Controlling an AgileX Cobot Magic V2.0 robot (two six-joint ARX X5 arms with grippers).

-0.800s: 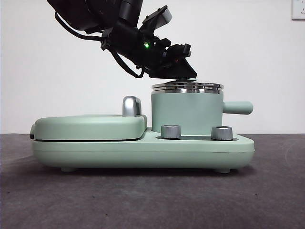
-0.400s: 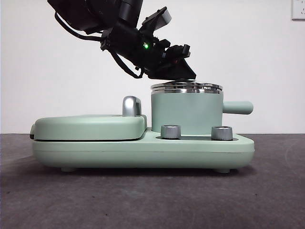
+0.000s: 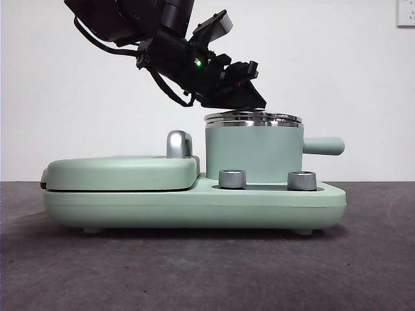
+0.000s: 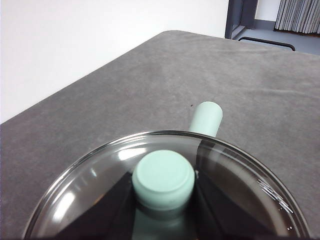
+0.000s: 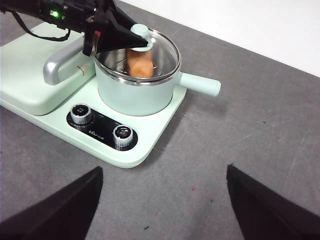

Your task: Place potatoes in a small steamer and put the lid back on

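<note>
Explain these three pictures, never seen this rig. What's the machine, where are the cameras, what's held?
A two-armed robot at a table. One camera looks level across the table; the other two ride on the wrists. On the table stands a green cooker with a steamer on it. The left gripper is shut on the lid by its knob, over the steamer. The right wrist view shows the potato inside, under the lid. The right gripper waits open, holding nothing.
</note>
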